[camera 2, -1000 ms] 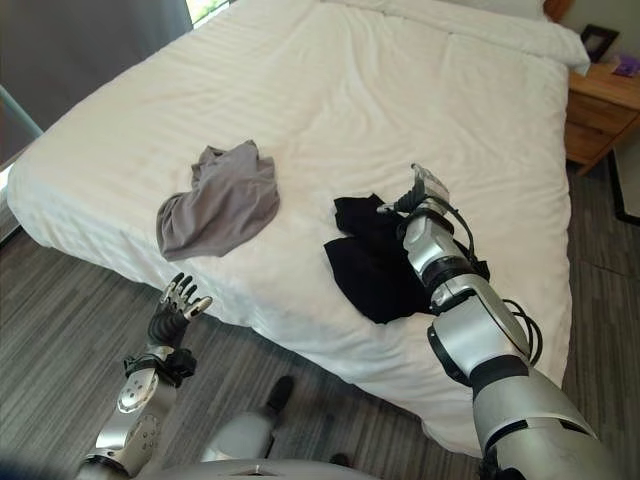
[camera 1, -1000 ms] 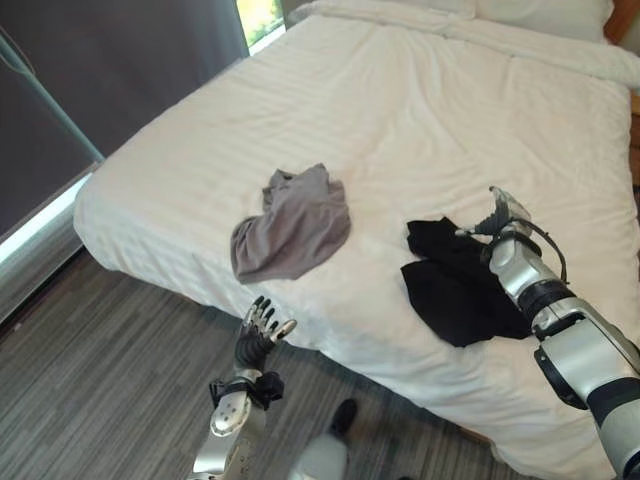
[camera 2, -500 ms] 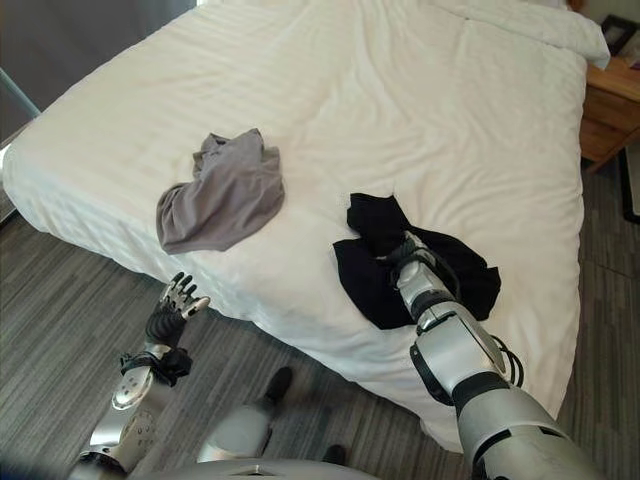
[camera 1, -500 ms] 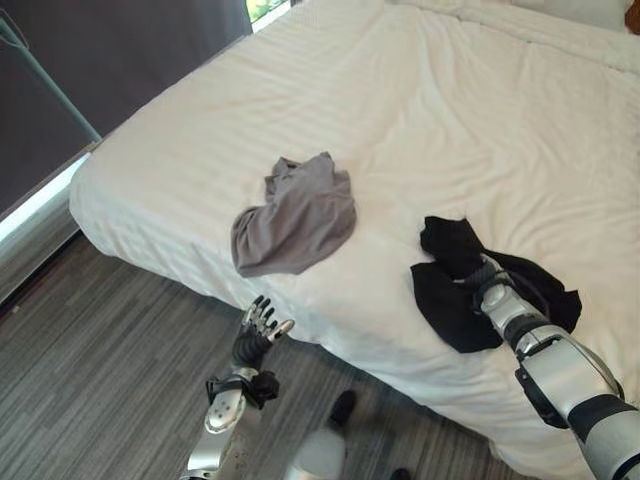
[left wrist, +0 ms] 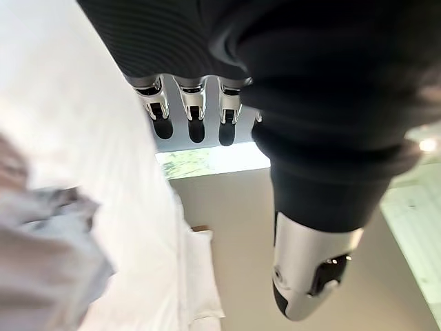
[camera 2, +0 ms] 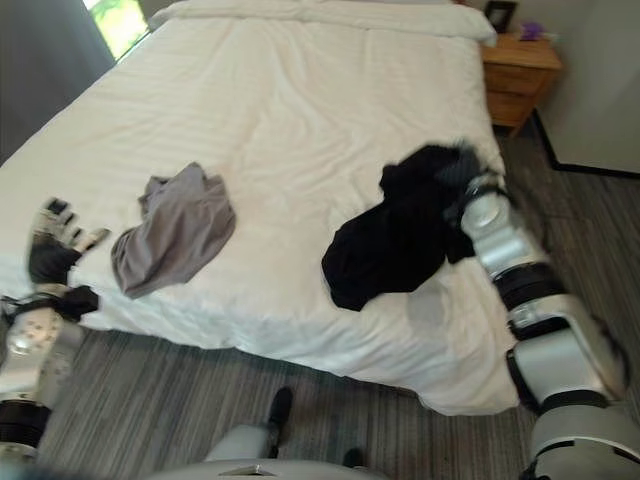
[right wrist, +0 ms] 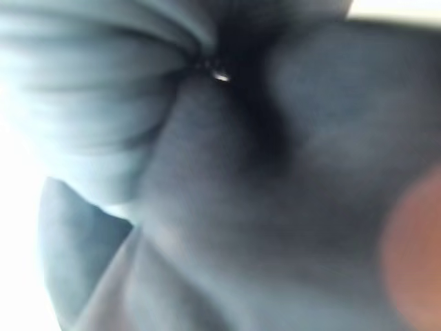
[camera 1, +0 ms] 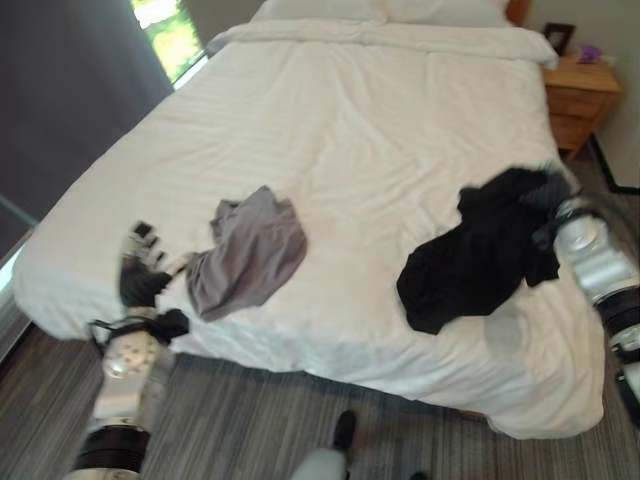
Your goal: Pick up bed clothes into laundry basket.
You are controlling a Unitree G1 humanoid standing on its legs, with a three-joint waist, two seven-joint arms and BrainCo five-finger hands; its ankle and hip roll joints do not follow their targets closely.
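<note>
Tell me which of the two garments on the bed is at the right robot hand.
The black garment, stretched toward the bed's right edge at the right robot hand. The grey garment lies bunched by the left robot hand.

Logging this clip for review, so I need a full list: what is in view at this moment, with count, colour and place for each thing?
Bed: one, white cover, takes up most of the eye views.
Pillows: white, at the head of the bed; number unclear.
Grey garment: one, crumpled near the bed's front edge, beside the left hand.
Black garment: one, draped near the bed's right edge, its upper end bunched at the right hand.
Nightstand: one, wooden, right of the bed's head, small items on top.
Curtain: dark, left of the bed, beside a bright window.
Floor: grey planks.
Left hand: fingers straight, raised at the bed's front edge.
Right hand: fingers hidden in black cloth.
</note>
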